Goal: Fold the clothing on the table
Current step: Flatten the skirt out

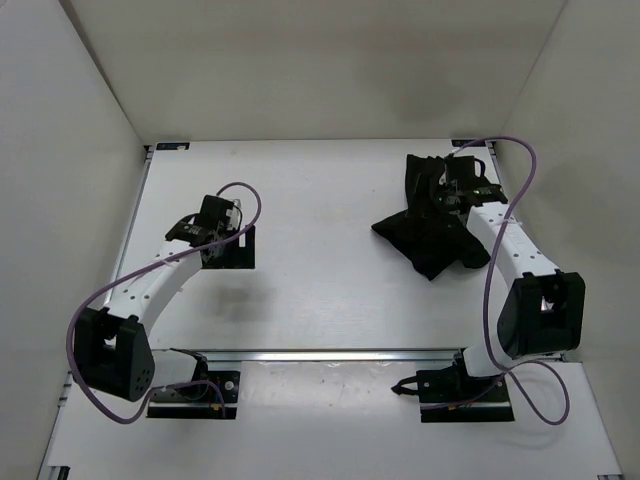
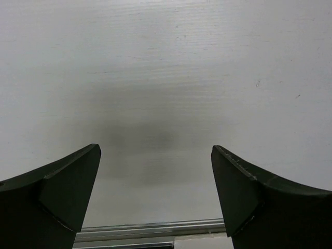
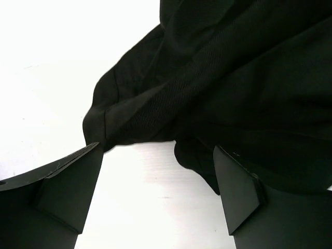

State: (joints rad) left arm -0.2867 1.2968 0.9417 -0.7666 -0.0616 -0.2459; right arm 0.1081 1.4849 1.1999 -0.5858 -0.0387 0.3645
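Crumpled black clothing (image 1: 420,238) lay at two o'clock on the tabletop (image 1: 330,260); left gripper (image 2: 155,150) and right gripper (image 3: 158,148) both gaped open.

The clothing (image 3: 233,78) runs off the right wrist view's top and right edges.

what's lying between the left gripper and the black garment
Nothing but bare white table separates the left gripper from the crumpled black garment, as the top external view shows.
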